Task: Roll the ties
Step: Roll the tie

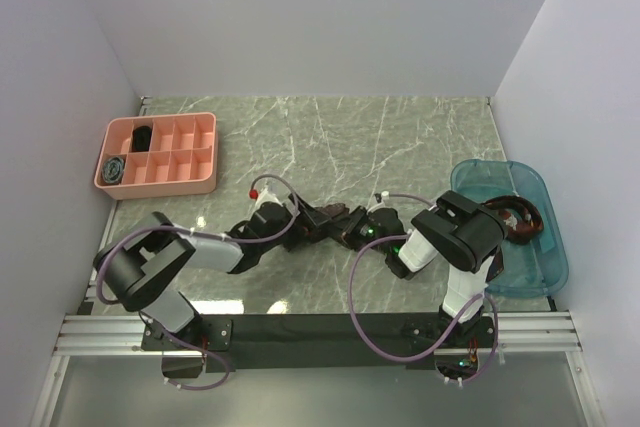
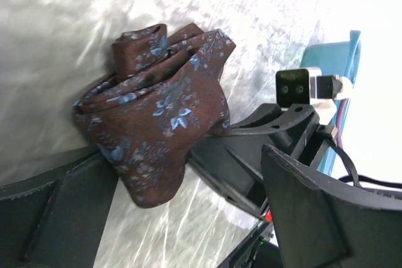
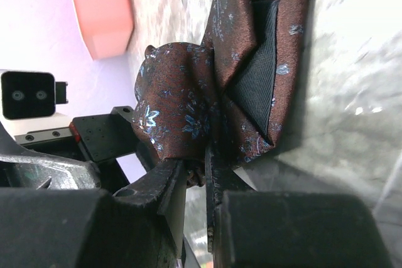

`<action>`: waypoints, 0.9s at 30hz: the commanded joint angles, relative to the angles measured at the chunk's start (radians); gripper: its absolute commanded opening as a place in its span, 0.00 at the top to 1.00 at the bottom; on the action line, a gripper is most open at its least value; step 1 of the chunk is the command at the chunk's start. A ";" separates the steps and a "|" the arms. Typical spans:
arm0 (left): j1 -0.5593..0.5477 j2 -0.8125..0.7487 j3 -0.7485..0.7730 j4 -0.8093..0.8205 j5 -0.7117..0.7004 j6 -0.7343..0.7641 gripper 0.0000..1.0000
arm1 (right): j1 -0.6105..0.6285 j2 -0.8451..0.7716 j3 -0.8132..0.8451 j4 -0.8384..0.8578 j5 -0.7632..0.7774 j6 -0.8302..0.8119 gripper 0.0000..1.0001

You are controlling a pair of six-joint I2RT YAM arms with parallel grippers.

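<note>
Maroon blue-flowered woven tie (image 2: 157, 123) lies loosely coiled on veined marble table (image 1: 400, 137).

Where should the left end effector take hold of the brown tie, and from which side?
Probably the rolled middle of the tie. It bulges just ahead of the open left end effector, so closing in from the left, across the wraps, should hold them together. The right end effector pinches its edge from the opposite side.

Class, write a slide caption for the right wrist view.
Jaws of the right gripper pinch a partly rolled maroon tie on the marble table, pink tray beyond.
</note>
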 commanded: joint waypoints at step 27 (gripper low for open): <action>0.018 0.004 -0.087 0.125 -0.058 -0.052 0.29 | 0.062 0.045 0.002 -0.134 -0.064 0.017 1.00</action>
